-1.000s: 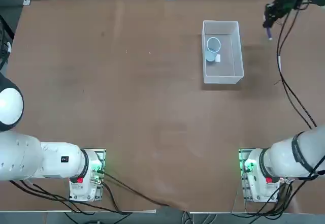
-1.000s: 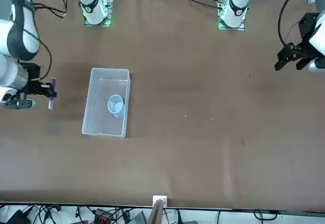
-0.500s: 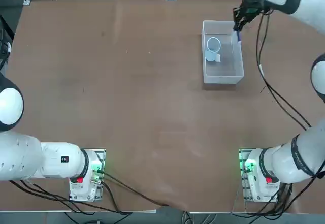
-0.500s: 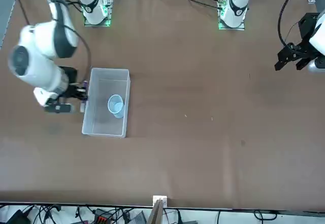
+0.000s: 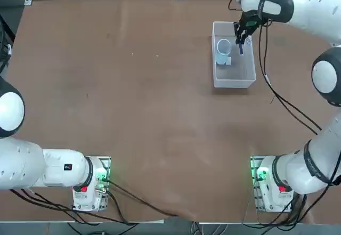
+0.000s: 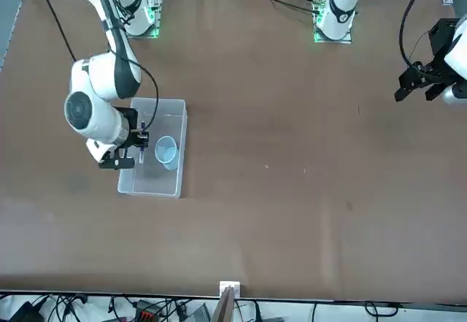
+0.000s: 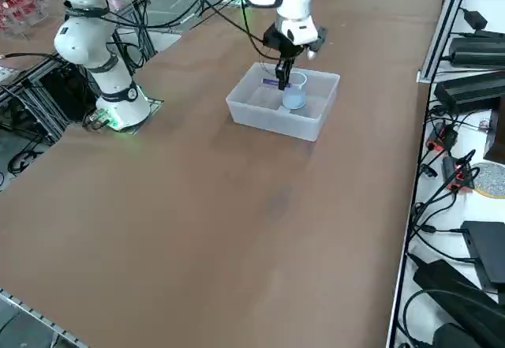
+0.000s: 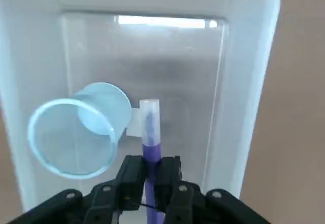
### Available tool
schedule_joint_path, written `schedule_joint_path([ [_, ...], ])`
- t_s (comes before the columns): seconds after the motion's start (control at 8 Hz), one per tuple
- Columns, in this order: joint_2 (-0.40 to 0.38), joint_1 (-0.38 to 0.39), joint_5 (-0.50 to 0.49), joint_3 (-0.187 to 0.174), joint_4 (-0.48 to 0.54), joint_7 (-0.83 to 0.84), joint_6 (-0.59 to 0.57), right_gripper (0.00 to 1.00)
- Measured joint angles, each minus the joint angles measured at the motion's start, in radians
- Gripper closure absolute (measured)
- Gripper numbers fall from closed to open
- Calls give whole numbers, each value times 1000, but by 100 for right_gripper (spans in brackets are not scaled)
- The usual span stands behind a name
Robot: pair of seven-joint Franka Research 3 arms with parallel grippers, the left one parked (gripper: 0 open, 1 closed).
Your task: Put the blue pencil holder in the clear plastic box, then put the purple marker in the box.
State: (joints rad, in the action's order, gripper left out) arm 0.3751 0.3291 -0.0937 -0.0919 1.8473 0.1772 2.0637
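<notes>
With my gripper (image 8: 151, 169) pinching the purple marker (image 8: 152, 152), I should lower inside the box (image 8: 203, 76) — seemingly beside the cup (image 8: 86, 127) — before letting go.

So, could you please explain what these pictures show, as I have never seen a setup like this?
It is a pair of robot arms mounted at one table; the right one is working. One camera looks straight down, one faces the robot from across the table, one looks down from the robot's right, and one rides on the working arm's wrist.

On the brown table sits a clear plastic box. Inside it stands the blue pencil holder, a small pale-blue cup, near a small white label. The right gripper is over the box, its jaws closed on the purple marker, whose paler tip points away from the jaws.
</notes>
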Motion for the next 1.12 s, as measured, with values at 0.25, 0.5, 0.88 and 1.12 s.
schedule_joint_path([
  [0.25, 37, 0, 0, -7, 14, 0, 33, 85],
  [0.5, 66, 0, 0, -12, 47, 0, 101, 85],
  [0.88, 117, 1, 0, -12, 62, 0, 146, 85],
  [1.12, 128, 0, 0, -14, 62, 0, 150, 85],
])
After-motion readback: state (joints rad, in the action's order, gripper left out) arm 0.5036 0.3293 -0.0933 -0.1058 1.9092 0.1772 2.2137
